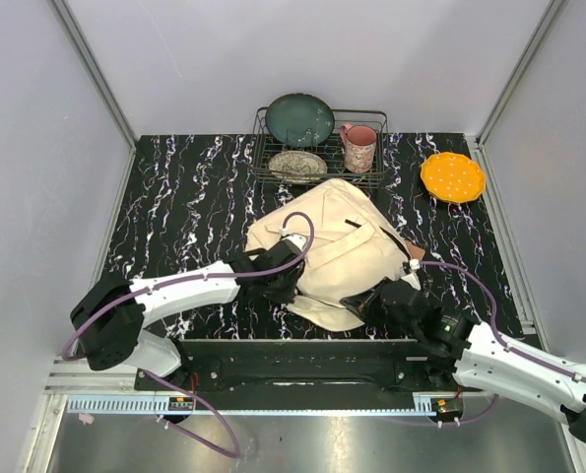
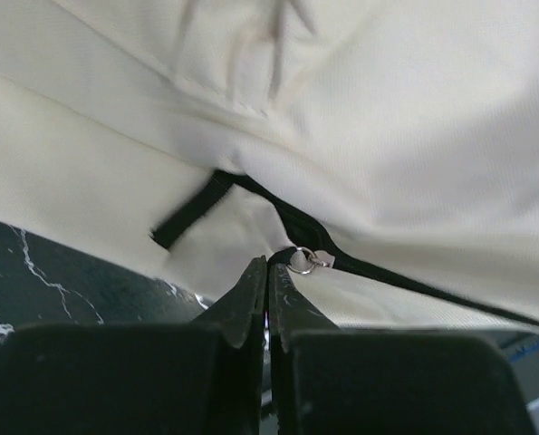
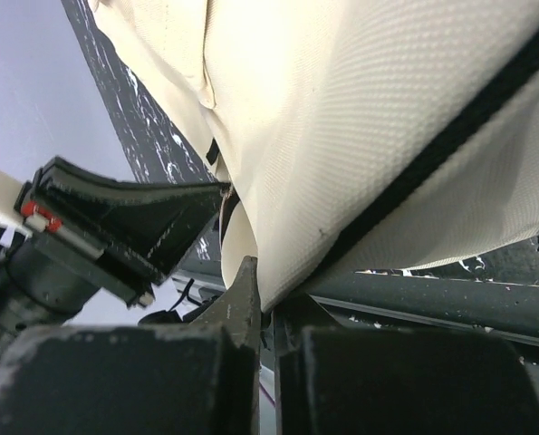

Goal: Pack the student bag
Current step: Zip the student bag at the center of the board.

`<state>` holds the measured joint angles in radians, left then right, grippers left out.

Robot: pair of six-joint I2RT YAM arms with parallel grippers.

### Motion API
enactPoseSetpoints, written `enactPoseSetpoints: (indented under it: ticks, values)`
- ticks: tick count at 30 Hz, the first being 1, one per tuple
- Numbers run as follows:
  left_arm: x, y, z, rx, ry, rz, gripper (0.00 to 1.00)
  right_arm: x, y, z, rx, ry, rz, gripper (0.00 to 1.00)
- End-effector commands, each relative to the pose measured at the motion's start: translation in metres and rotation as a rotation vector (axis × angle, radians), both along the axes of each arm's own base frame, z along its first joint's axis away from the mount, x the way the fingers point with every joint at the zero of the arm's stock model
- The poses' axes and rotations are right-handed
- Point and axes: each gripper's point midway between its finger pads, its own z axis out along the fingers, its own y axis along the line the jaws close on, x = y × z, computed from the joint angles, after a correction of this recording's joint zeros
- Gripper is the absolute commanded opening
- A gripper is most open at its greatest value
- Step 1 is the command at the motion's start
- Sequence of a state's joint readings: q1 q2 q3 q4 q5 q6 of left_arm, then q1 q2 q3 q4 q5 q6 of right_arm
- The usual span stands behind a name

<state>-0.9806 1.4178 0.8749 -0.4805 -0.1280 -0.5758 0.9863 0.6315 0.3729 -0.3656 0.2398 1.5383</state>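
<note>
The student bag is a big, soft cream canvas backpack with a rounded outline. It lies flat and rumpled at the centre of the black, white-veined desk, with its far edge just below a wire rack. Black trim follows its zip line, a short black tab crosses the cream cloth, and a small metal ring hangs at the zip.

The left hand is at the bag's left edge, centre-left in the overhead view. Its fingers are pressed fully together, with the tips against the black trim just beside the ring. Whether they pinch any of the trim I cannot tell.

The right hand is at the bag's near edge, lower centre. It is closed tight, with a fold of the cream cloth nipped between its fingers. The two hands are near each other, with the bag's near-left part between them.
</note>
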Motion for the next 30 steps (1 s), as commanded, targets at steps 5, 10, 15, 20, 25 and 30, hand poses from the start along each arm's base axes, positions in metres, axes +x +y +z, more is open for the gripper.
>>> enactPoseSetpoints:
  ticks: [5, 10, 15, 20, 25, 30]
  values:
    - [0.035, 0.102, -0.04, 0.382, 0.022, 0.183, 0.0, 0.001, -0.009, 0.026, -0.007, -0.076, 0.006, 0.0]
    - [0.045, 0.12, -0.043, 0.441, 0.018, 0.262, 0.0, -0.003, -0.014, 0.023, 0.003, -0.071, 0.003, 0.0]
    - [0.047, 0.116, -0.026, 0.378, 0.002, 0.288, 0.0, -0.003, 0.002, 0.023, 0.041, -0.074, 0.054, 0.0]
    - [0.054, 0.091, 0.042, 0.135, -0.104, 0.269, 0.16, 0.001, 0.039, 0.017, 0.046, -0.049, 0.154, 0.0]
    - [0.051, 0.091, 0.111, -0.034, -0.233, 0.271, 0.72, 0.017, 0.079, 0.028, 0.09, -0.084, 0.21, 0.0]
    - [0.049, 0.101, 0.124, -0.032, -0.266, 0.295, 0.8, 0.023, 0.126, 0.036, 0.079, -0.106, 0.347, 0.08]
